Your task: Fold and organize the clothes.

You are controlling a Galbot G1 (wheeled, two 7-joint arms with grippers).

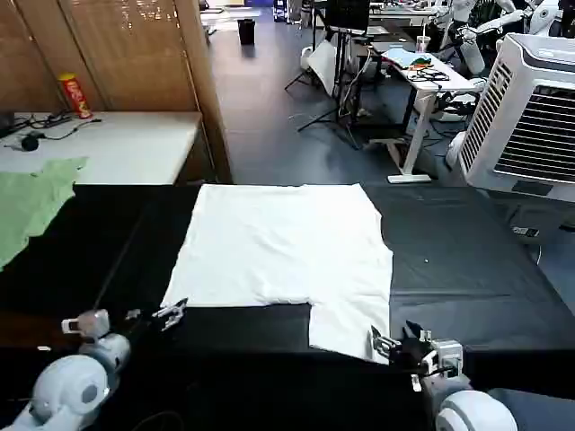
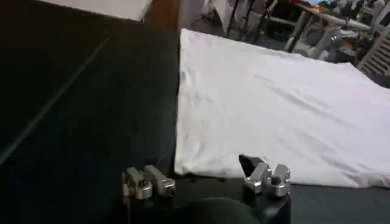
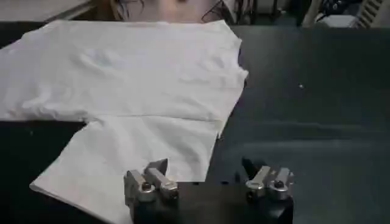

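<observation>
T-shirt (image 1: 283, 247) between both tools

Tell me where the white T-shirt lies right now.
In the head view the white T-shirt lies flat mid-table on the black table, its near flap at the right pincer.

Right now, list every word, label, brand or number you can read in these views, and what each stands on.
No text reads clearly.
The white cotton T-shirt on the black table shows its plain side: no print.
The red-and-yellow cylindrical can on the white side table carries markings, too small to read.
The white slatted unit: no legible label.
</observation>
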